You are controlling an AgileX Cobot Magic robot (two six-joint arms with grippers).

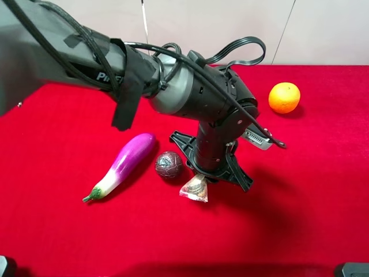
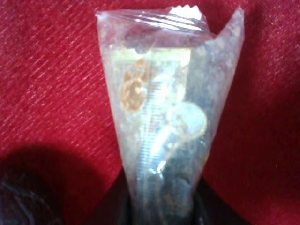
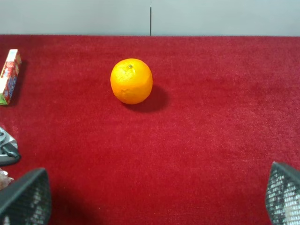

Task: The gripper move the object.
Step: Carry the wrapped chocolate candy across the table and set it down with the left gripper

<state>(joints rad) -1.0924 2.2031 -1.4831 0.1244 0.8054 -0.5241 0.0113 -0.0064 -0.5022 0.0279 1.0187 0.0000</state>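
The object, a small clear snack packet (image 1: 194, 188) with tan-brown contents, lies on the red cloth just right of the dark ball. My left gripper (image 1: 203, 175), a black pronged claw on a thick grey arm, points down onto its far end. In the left wrist view the packet (image 2: 164, 117) fills the frame and the dark jaws press against both of its sides at the near end (image 2: 159, 213). The packet still touches the cloth. My right gripper (image 3: 150, 201) is open and empty, with its fingers (image 3: 26, 197) wide apart.
A dark ball (image 1: 168, 164) and a purple eggplant (image 1: 124, 164) lie left of the packet. An orange (image 1: 284, 97) (image 3: 131, 80) sits at the back right. A thin white-green-red box (image 3: 9, 75) lies partly behind the left arm (image 1: 258, 138).
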